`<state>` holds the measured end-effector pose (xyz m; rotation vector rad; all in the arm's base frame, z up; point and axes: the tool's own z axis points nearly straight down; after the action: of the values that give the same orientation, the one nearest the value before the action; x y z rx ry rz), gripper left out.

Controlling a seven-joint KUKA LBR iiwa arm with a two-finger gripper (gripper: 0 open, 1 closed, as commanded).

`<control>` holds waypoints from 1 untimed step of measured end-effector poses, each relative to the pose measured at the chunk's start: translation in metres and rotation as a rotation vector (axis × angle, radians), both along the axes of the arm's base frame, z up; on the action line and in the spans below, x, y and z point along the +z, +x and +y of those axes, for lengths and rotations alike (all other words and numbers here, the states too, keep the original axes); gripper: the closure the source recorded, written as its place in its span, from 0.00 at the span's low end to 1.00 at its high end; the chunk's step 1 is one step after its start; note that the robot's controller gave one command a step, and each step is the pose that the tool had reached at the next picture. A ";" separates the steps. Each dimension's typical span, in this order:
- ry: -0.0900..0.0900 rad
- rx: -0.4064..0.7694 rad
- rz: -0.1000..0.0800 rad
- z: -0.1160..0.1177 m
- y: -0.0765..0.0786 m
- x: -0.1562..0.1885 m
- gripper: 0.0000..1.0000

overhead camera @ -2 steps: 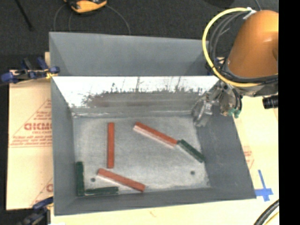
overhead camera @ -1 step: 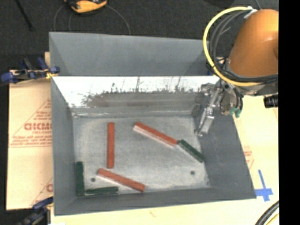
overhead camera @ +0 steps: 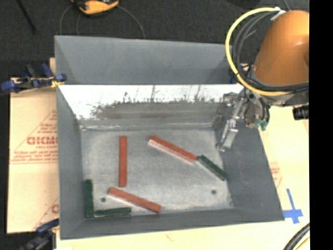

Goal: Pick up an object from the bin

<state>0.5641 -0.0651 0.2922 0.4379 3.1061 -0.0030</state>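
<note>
Hanging at the right end of the grey bin [overhead camera: 156, 66], the arm's gripper [overhead camera: 227, 137] is hovering close to the right wall, below the orange cover [overhead camera: 283, 46] and the looped cables [overhead camera: 240, 40] of the wrist. Whether it is clenched or released cannot be told from this angle.

Six bars are lying on the bin floor: three red and three dark green. Nearest the gripper, just below it and to its left, a short green bar [overhead camera: 210, 167] is lying aslant. Its upper end is touching the lower end of a long red bar [overhead camera: 171, 150], which is slanting up toward the middle of the floor. Well apart from these, left of centre, a second red bar [overhead camera: 123, 160] is lying straight, pointing from the back wall to the front. A third red bar [overhead camera: 134, 200] is slanting along the front of the floor.

The other two green pieces are sitting in the front left corner, forming an L. One green bar [overhead camera: 89, 198] is running along the left wall and another green bar [overhead camera: 112, 212] along the front wall, just beside the third red bar.
</note>
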 end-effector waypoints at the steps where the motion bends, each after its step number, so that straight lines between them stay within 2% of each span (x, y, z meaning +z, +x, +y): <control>1: 0.000 0.000 -0.001 0.000 0.000 -0.001 0.00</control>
<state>0.5641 -0.0649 0.2916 0.4377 3.1053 -0.0030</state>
